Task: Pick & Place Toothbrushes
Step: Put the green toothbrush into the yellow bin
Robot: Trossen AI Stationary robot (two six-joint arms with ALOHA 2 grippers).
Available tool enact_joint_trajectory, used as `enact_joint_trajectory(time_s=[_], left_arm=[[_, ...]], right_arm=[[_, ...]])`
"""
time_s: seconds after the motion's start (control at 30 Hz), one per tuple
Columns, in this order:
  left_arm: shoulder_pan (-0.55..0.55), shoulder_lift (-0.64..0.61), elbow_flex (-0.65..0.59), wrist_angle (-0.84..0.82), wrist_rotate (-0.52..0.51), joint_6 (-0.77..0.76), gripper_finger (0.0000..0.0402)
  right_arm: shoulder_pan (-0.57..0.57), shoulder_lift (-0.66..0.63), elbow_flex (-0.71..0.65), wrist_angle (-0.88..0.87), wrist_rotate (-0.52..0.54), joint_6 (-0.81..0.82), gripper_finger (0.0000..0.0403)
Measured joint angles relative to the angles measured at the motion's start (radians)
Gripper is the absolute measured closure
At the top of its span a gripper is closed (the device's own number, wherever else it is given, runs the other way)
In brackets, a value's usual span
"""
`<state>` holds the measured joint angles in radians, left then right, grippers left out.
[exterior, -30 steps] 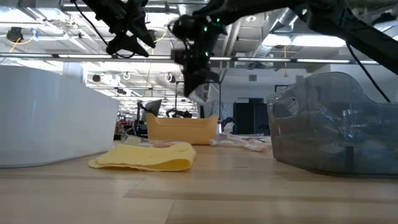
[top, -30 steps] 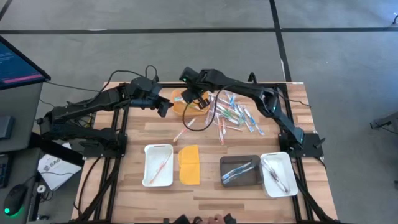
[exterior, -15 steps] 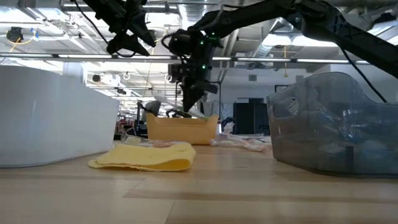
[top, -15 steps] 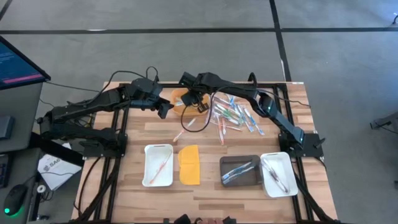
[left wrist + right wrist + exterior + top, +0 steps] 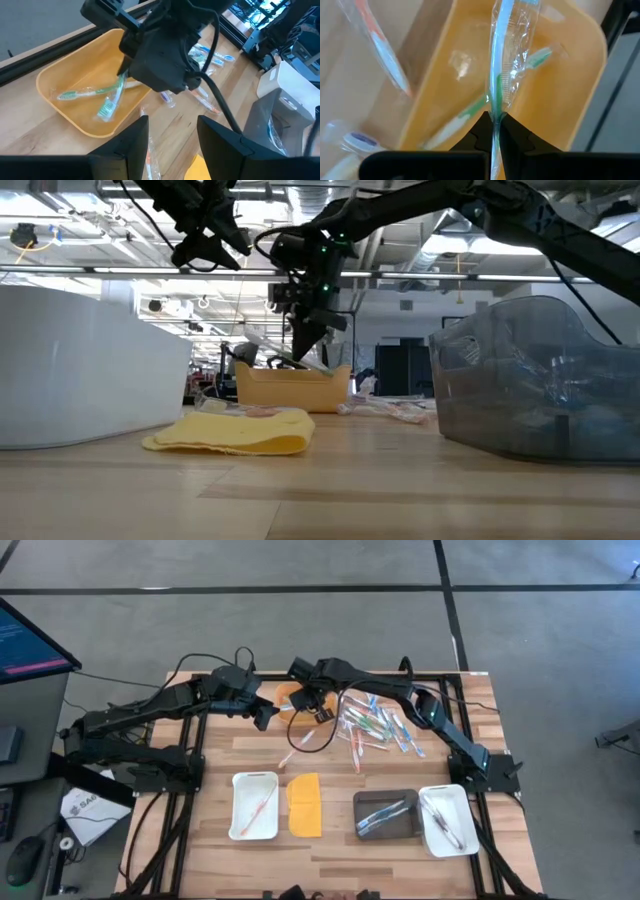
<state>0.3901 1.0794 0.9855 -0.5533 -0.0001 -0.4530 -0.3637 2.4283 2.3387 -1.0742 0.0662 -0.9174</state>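
The right arm reaches from the table's right edge across to the far centre, its wrist bent downward so that the right gripper (image 5: 318,712) hangs over the yellow-orange tray (image 5: 291,708). Its fingers are clamped together on a green toothbrush in a clear wrapper (image 5: 499,75), which is held slantwise above the tray's interior. Inside the tray lies one other green toothbrush (image 5: 111,97), also wrapped. The left arm extends from the left side of the table toward the same area; the left gripper (image 5: 262,714) hovers just left of the tray with its fingers (image 5: 131,145) apart and nothing between them. To the right of the tray, a loose pile of toothbrushes (image 5: 378,725) in blue, green, pink and white is spread on the wooden table (image 5: 340,845), and single pink ones (image 5: 300,745) lie nearer, close to the tray. Along the near edge stand, from left to right, a white tray (image 5: 254,805) holding a pink toothbrush, a folded yellow cloth (image 5: 305,805), a dark grey tray (image 5: 386,814) with blue toothbrushes, and a second white tray (image 5: 446,820) with pale ones.
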Motion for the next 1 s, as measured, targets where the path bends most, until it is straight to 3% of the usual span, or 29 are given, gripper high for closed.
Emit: enact_joint_trajectory(time_s=[0.13, 0.47, 0.67, 0.87, 1.0], left_arm=[[0.000, 0.000, 0.000, 0.000, 0.000, 0.000, 0.0239], [-0.004, 0.000, 0.000, 0.000, 0.000, -0.024, 0.0239], [-0.012, 0.000, 0.000, 0.000, 0.000, -0.026, 0.0239], [-0.012, 0.000, 0.000, 0.000, 0.000, -0.026, 0.0239], [-0.012, 0.000, 0.000, 0.000, 0.000, -0.026, 0.0239]], right_arm=[[0.000, 0.000, -0.008, 0.043, 0.005, -0.085, 0.0393], [-0.013, 0.066, -0.009, -0.006, 0.018, -0.025, 0.0391], [-0.016, 0.064, -0.008, 0.071, 0.036, -0.024, 0.0387], [-0.036, 0.064, -0.008, 0.091, 0.117, 0.131, 0.0340], [-0.039, 0.064, -0.008, 0.092, 0.119, 0.141, 0.0299]])
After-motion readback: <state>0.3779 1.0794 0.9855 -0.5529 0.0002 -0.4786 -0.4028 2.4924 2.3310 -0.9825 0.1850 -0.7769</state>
